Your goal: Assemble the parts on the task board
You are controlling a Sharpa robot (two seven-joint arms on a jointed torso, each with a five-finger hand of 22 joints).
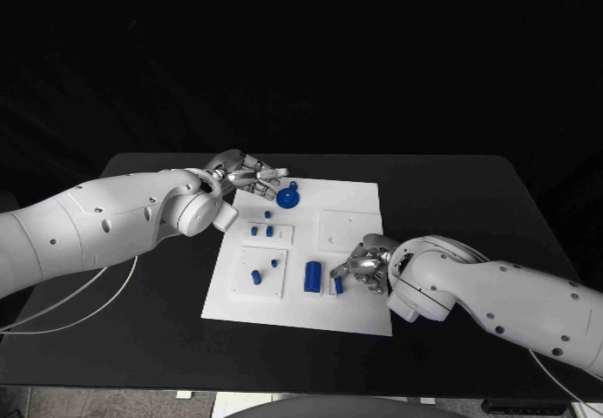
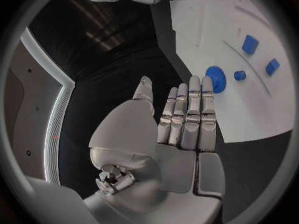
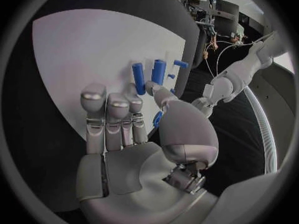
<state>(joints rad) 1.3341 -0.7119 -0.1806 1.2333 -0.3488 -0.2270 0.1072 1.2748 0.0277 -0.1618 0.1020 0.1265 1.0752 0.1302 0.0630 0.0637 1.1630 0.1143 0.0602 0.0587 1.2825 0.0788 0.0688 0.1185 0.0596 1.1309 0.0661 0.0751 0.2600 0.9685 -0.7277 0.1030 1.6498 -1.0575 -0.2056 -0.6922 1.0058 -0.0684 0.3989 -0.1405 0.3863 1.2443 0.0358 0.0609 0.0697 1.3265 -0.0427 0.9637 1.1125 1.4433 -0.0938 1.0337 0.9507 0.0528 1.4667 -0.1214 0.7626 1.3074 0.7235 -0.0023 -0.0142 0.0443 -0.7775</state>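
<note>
Board: you have the white task board (image 1: 358, 305) lying flat in the middle of the black table (image 1: 503, 192), with raised white squares on it.
Left hand: your left hand (image 1: 252, 178) sits at the board's far left corner. In the left wrist view its fingers (image 2: 193, 114) are straight and side by side, the thumb apart, and nothing lies in the palm, so it holds nothing.
Gear: the blue gear (image 1: 290, 198) lies on the board just beside your left hand's fingertips; you can't tell from these views whether they touch it.
Right hand: your right hand (image 1: 361, 266) is over the board's near right part, fingers curled downward. The right wrist view shows a small blue piece (image 3: 158, 118) between the thumb and the fingers, and the hand looks to be pinching it.
Cylinder: the larger blue cylinder (image 1: 313, 276) lies on its side on the board just left of your right hand, apart from it.
Small parts: two small blue pegs (image 1: 261, 232) sit on a raised square near the board's middle; another blue peg (image 1: 256, 277) sits on the near left square.
</note>
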